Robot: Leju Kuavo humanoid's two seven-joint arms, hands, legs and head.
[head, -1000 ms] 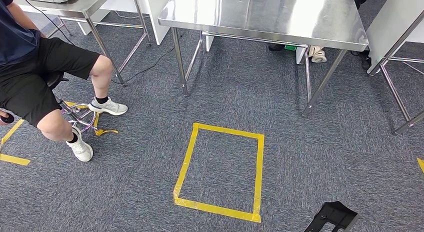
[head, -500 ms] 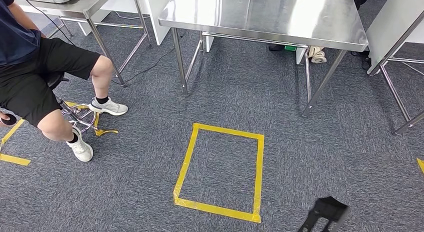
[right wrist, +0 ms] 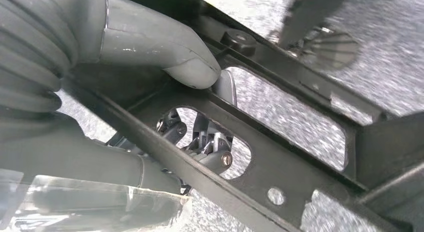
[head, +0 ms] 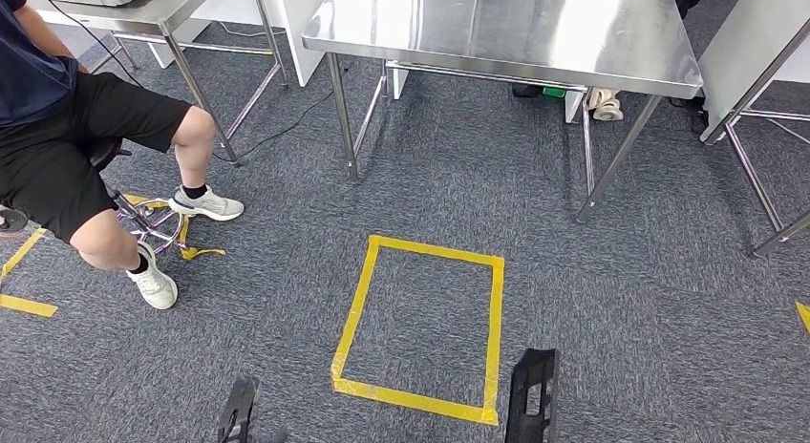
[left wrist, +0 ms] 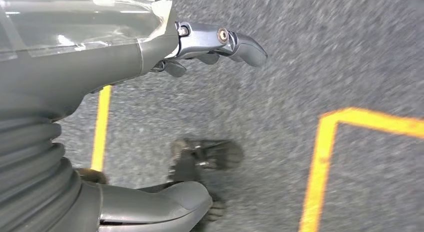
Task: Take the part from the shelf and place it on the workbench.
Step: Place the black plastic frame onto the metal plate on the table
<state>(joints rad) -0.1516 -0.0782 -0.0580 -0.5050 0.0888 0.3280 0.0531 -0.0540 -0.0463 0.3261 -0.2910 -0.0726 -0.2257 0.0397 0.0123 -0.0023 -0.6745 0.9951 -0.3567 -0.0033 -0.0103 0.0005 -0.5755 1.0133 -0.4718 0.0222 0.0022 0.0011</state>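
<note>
Part (head: 533, 395) sits at 5 o'clock in head view, a black frame with cutouts, standing on edge over grey carpet (head: 621, 300), just right of the yellow tape square (head: 420, 319). Right hand (right wrist: 165, 92) is clamped on it: thumb pressed on one side of a frame bar, darker fingers (right wrist: 210, 152) wrapped behind, visible through a cutout. Left hand (left wrist: 200, 47) holds nothing, fingers loosely apart above the carpet; in head view it shows as a dark shape (head: 239, 410) at 7 o'clock, left of the tape square. Steel workbench (head: 506, 32) at 12 o'clock, well apart from the part, top bare. Person (head: 86, 147) seated on a stool at 9 o'clock, white sneakers on the carpet. Second steel table (head: 143, 9) at 11 o'clock.
</note>
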